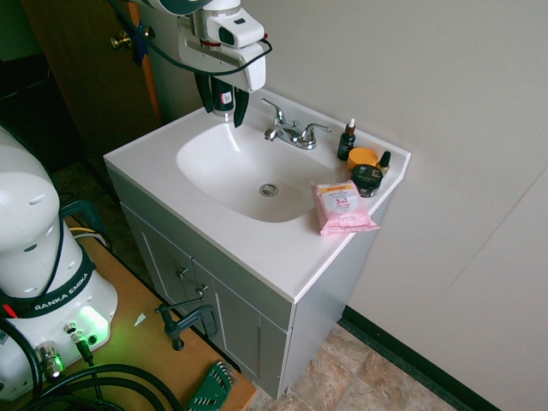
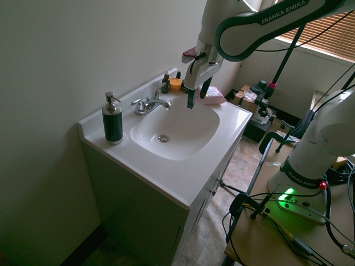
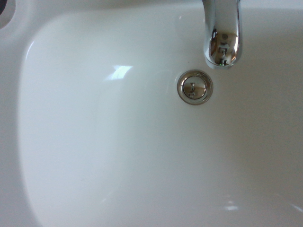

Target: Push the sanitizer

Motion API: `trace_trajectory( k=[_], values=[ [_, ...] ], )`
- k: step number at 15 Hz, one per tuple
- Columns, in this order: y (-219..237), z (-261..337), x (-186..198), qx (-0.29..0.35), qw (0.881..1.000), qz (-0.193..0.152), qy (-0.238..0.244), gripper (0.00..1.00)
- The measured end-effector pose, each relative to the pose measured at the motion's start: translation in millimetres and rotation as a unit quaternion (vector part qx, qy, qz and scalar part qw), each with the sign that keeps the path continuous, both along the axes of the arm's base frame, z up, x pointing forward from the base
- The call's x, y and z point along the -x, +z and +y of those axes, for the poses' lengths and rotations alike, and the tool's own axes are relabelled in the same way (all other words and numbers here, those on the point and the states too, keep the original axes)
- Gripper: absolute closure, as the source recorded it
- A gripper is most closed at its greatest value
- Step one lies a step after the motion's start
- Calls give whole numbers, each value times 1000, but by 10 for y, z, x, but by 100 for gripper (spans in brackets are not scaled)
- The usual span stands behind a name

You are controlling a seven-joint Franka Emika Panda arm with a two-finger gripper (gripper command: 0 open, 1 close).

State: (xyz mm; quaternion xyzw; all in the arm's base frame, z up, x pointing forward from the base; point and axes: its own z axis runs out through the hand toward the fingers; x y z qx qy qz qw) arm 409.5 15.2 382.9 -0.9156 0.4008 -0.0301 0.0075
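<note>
The sanitizer (image 2: 112, 119) is a tall black pump bottle with a silver head. It stands upright on the back corner of the white vanity top (image 2: 183, 177), beside the faucet. In the first exterior view only a strip of the sanitizer (image 1: 223, 96) shows between the fingers in front of it. My gripper (image 2: 198, 95) hangs open and empty above the sink basin (image 2: 177, 130), well apart from the bottle, on the other side of the faucet. The wrist view looks straight down into the basin at the drain (image 3: 195, 87).
A chrome faucet (image 1: 291, 133) stands behind the basin. On the counter's far end sit a small dark dropper bottle (image 1: 347, 141), an orange-lidded jar (image 1: 363, 157), a dark jar (image 1: 367, 180) and a pink wipes pack (image 1: 342, 207). The wall runs close behind the counter.
</note>
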Motion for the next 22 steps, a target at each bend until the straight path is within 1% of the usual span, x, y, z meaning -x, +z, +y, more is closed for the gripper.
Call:
trace_trajectory(
  k=[2, 4, 6, 9, 14, 17, 20, 21, 22],
  values=[
    [20, 3, -14, -3, 1000, -2, -2, 0],
    [122, 17, -85, 0, 1000, -13, 2, 0],
    [366, 66, -260, 7, 999, -32, 11, 0],
    [655, 119, -467, 10, 999, -41, 17, 0],
    [685, 180, -579, 27, 998, -43, 27, 0],
    [862, 465, -789, 41, 997, -57, 39, 0],
    [985, 965, -1001, 49, 995, -61, 56, 0],
    [1023, 1143, -1064, 47, 995, -62, 60, 100],
    [1061, 1319, -1120, 42, 995, -60, 61, 100]
  ],
)
